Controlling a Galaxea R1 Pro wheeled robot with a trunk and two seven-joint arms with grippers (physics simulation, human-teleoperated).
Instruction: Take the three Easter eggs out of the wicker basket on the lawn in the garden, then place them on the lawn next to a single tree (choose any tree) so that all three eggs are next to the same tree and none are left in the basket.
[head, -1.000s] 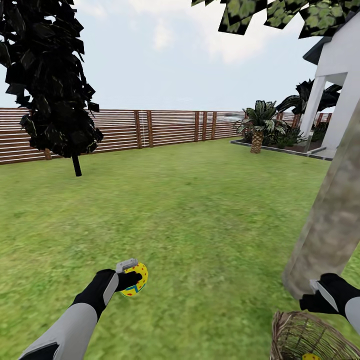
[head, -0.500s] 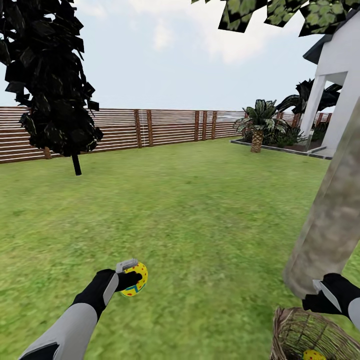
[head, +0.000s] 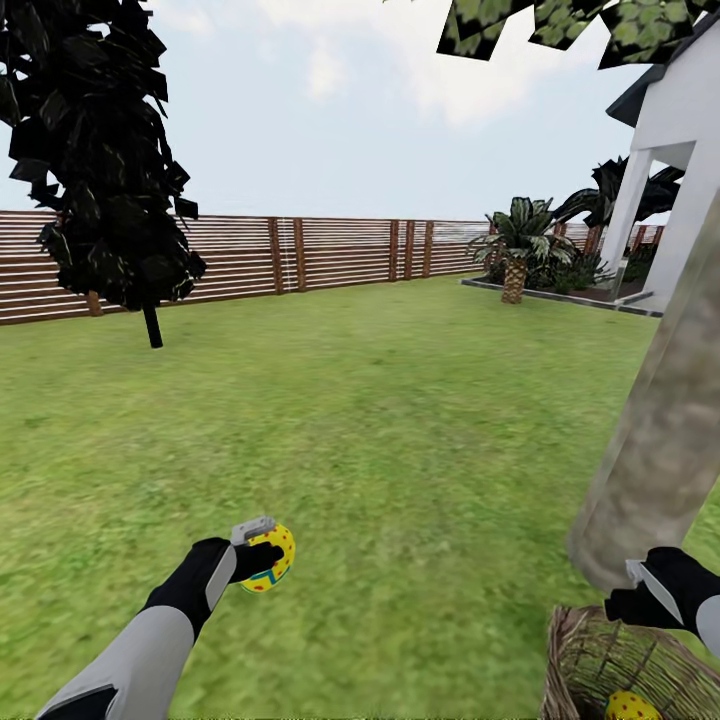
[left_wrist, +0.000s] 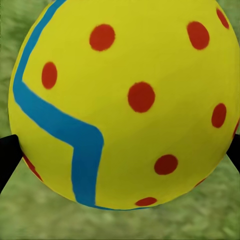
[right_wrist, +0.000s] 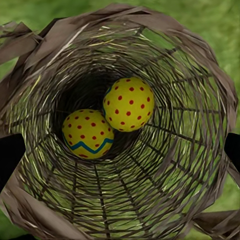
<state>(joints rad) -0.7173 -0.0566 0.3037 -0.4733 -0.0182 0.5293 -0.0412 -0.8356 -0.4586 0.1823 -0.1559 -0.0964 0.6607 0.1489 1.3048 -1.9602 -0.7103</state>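
Note:
My left gripper (head: 262, 556) is shut on a yellow Easter egg (head: 270, 560) with red dots and a blue zigzag, held low over the lawn (head: 400, 420). Up close, that egg (left_wrist: 125, 105) sits between the dark fingers (left_wrist: 7, 159). At the lower right stands the wicker basket (head: 590, 660), with one egg (head: 632, 706) showing inside. My right gripper (head: 640, 600) hangs open just above its rim. Looking down into the basket (right_wrist: 200, 165), I see two eggs, a dotted one (right_wrist: 128, 103) and a zigzag one (right_wrist: 88, 133). The tree (head: 660, 440), a thick grey-brown trunk, rises right behind the basket.
A dark narrow tree (head: 105, 170) stands at the far left before the brown slatted fence (head: 330, 255). Broad-leaved plants (head: 520, 245) and the white house (head: 680, 170) are at the far right. Open grass lies between.
The whole picture has shifted up a little, so the camera moved; more of the basket and its egg shows. Both grippers keep their places and states.

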